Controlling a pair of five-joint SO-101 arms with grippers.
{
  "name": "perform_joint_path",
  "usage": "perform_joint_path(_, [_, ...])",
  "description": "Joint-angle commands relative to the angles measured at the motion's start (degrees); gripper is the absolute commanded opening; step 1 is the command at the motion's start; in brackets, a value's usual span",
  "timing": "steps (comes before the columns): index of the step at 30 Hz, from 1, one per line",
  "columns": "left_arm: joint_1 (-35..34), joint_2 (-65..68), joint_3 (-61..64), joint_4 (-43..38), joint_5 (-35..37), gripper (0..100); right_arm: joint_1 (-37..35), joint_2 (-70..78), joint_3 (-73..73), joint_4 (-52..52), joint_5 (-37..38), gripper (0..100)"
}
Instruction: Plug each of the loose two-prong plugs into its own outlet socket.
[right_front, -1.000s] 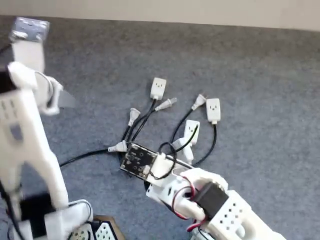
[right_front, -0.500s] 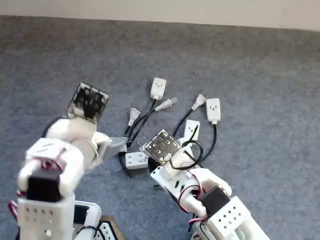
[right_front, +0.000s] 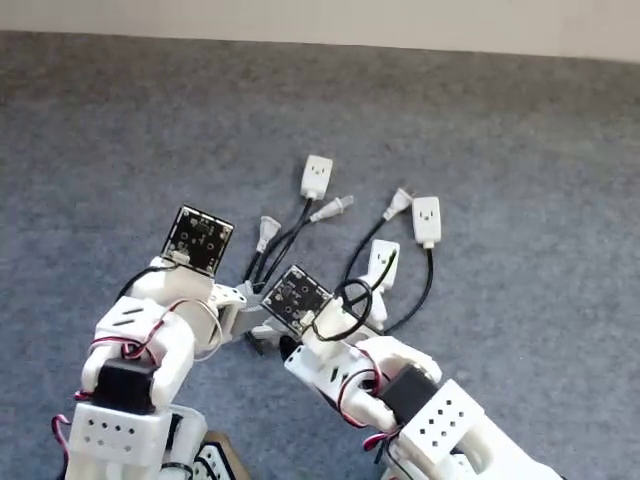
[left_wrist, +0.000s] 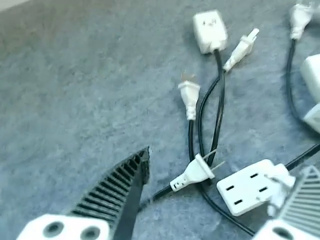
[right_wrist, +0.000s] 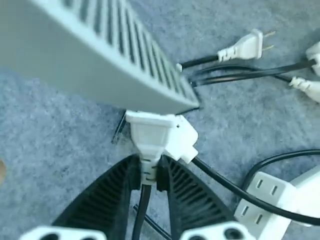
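Right wrist view: we find the right jaws clamped on a white plug (right_wrist: 150, 137). Left wrist view: left jaws wide, over a loose plug (left_wrist: 195, 172) beside the outlet block (left_wrist: 247, 187) on the surface (left_wrist: 75, 75).

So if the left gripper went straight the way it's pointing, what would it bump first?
Most likely the white two-prong plug lying on the carpet between the open fingers of the left gripper, with the white outlet block right beside it. Depth is unclear, so the block could come first.

Smooth white plastic plugs (left_wrist: 194, 172) and outlet sockets (left_wrist: 247, 187), glossy black cords (left_wrist: 219, 95), rough matt grey carpet (left_wrist: 75, 75).
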Motion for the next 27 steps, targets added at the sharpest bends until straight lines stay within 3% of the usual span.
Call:
perform_joint_path(1, [-0.84,-0.22,2.24,-2.64,0.26,43,-0.13,0.48,-7.87,2.86,1.05,0.6])
perform_joint_path(14, [-0.40,-0.22,3.56,-3.52,0.26,43,-0.22,0.57,-25.71,15.78,2.46,0.6])
perform_joint_path(27, [1.36,-0.22,3.56,-3.43,0.26,41,-0.04,0.75,-27.56,16.04,4.13,0.6])
